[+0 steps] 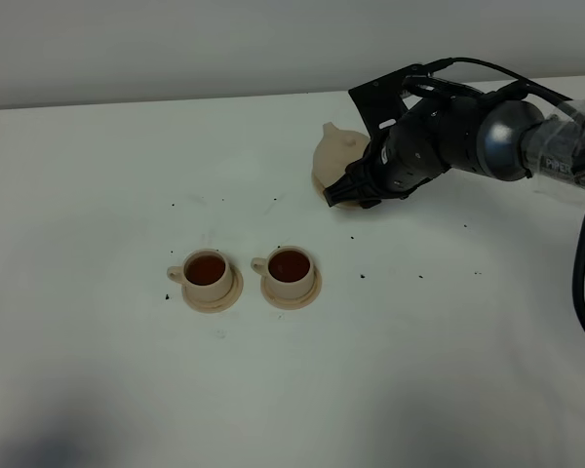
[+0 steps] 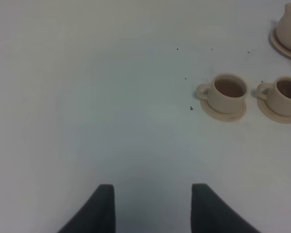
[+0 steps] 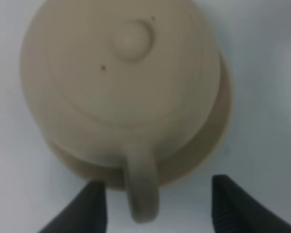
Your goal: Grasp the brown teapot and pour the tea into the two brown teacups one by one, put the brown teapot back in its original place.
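The table [image 1: 97, 146] is white, with dark specks scattered across its middle. My right arm [image 1: 487, 132] enters from the upper right of the high view and covers part of the teapot [image 3: 121, 77], which sits right of centre near the top of that frame. The wrist view looks straight down on the lid and knob: the pot stands upright on its saucer [image 3: 218, 131], whose rim shows crescent-wise along one side, so the pot sits a little off centre on it.

My right pincer [image 3: 155, 199] is released. Both fingers stand spread, the handle [image 3: 143, 189] between them and touching neither, as far as I can tell. In my judgement the pot is back in its place and the step in hand is the let-go and withdrawal.

To do it well: I back straight away along the handle's line, fingers kept wide, no sideways drift (a knock on the handle would turn the pot on its saucer). I lift only once clear of the handle.

The two cups [image 1: 207, 270] [image 1: 290, 265] stand side by side on their saucers at lower centre of the high view, well apart from the pot, both dark with tea. Pouring looks done.

My left pincer [image 2: 153, 206] hangs open over bare table, holding nothing.
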Controlling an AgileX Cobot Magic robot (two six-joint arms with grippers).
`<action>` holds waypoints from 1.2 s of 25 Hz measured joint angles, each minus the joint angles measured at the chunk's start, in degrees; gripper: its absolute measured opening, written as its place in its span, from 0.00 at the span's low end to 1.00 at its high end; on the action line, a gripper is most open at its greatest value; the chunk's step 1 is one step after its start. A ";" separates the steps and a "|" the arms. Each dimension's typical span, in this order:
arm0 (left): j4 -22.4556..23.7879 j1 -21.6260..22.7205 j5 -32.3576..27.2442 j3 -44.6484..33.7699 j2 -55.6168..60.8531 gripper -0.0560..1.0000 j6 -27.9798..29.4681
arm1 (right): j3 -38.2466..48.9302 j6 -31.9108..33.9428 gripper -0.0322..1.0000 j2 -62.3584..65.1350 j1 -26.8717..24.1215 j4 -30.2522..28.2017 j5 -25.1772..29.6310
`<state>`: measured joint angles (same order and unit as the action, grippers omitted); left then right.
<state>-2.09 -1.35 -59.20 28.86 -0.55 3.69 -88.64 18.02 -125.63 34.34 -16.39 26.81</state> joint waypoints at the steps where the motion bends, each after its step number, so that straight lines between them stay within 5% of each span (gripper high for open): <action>1: 0.00 0.00 0.00 0.00 0.00 0.44 0.00 | 0.00 -0.15 0.57 0.40 0.00 0.00 1.13; 6: 0.00 0.00 0.00 0.00 0.00 0.44 0.00 | -0.06 -1.06 0.60 4.32 0.00 0.01 9.55; 15: 0.00 0.00 0.00 0.00 0.00 0.44 0.00 | 1.26 -7.25 0.49 12.31 0.00 6.96 33.23; 30: 0.00 0.00 0.00 0.00 0.00 0.44 0.06 | 41.80 -8.36 0.43 52.70 0.00 9.68 37.97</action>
<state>-2.09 -1.35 -59.20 28.86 -0.55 3.75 -46.83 9.66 -72.94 34.34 -6.71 64.78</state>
